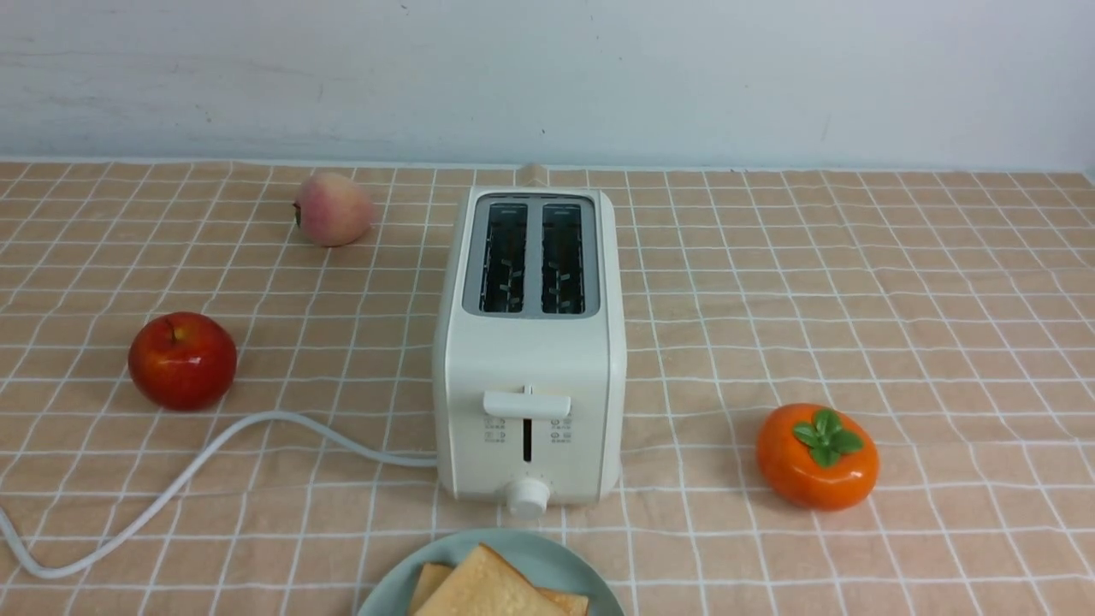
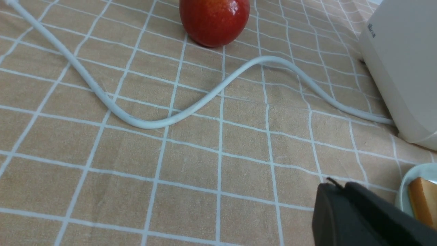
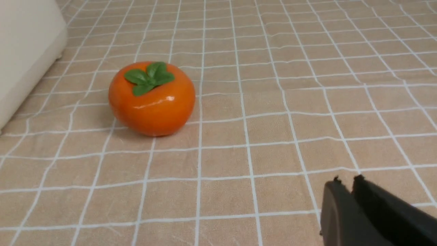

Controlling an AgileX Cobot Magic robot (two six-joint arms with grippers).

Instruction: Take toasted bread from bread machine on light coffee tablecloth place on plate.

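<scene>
The cream-white bread machine (image 1: 529, 376) stands mid-table on the light coffee tablecloth (image 1: 855, 282); both its slots look empty. Two slices of toasted bread (image 1: 492, 590) lie stacked on the pale mint-blue plate (image 1: 556, 560) at the front edge, before the toaster. The plate's rim (image 2: 408, 181) and a crust (image 2: 421, 201) show in the left wrist view, beside my left gripper (image 2: 336, 186), which is shut and empty above the cloth. My right gripper (image 3: 344, 181) is shut and empty over bare cloth, apart from the toaster's side (image 3: 24, 51). Neither gripper shows in the front view.
A red apple (image 1: 182, 359) sits left of the toaster and a peach (image 1: 332, 209) at the back left. An orange persimmon (image 1: 817, 456) sits to the right. The white cord (image 1: 214, 449) snakes from the toaster to the front left edge.
</scene>
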